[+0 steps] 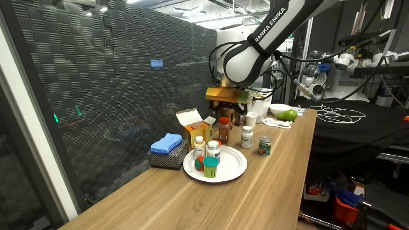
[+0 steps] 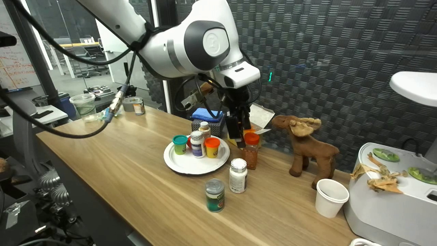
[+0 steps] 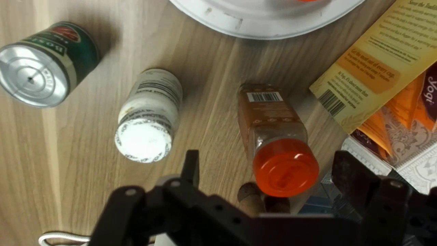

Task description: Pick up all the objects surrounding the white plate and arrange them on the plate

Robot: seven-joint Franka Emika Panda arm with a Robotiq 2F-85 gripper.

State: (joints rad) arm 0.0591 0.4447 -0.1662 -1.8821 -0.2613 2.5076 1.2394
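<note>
Accordingly, we noted the claw (image 3: 266, 162) released, its fingers (image 3: 191, 167) parted wide on either side of the orange-capped bottle (image 3: 277, 133) in the wrist view, with a gap visible at both sides. They hung at about the height of that bottle's top. It stood upright on the surface (image 1: 223, 206), just outside the white plate (image 1: 235, 164), between a yellow carton (image 3: 372, 68) and a white bottle (image 3: 150, 109). We found a green can (image 2: 215, 195) near the white bottle, farther from the surface's edge along the dark wall (image 1: 127, 73).

We located the plate nearer that wall-side edge than the opposite long edge. On it, gathered in the half toward the wall, we recorded five items: a teal-lidded tub (image 1: 211, 167) near the rim; a red-and-green item (image 1: 198, 163) just beside the tub, partly hidden in both exterior views; a purple-labelled bottle (image 2: 198, 145); a pale bottle with a white cap (image 1: 200, 148); and an orange-lidded tub (image 2: 212, 148). Both bottles there stood upright.

Near the same edge, we observed a blue pad (image 1: 166, 143) lying on a patterned box (image 1: 166, 160) near the plate, and, in an exterior view, a brown toy animal with antlers (image 2: 310, 148) standing on its legs.
</note>
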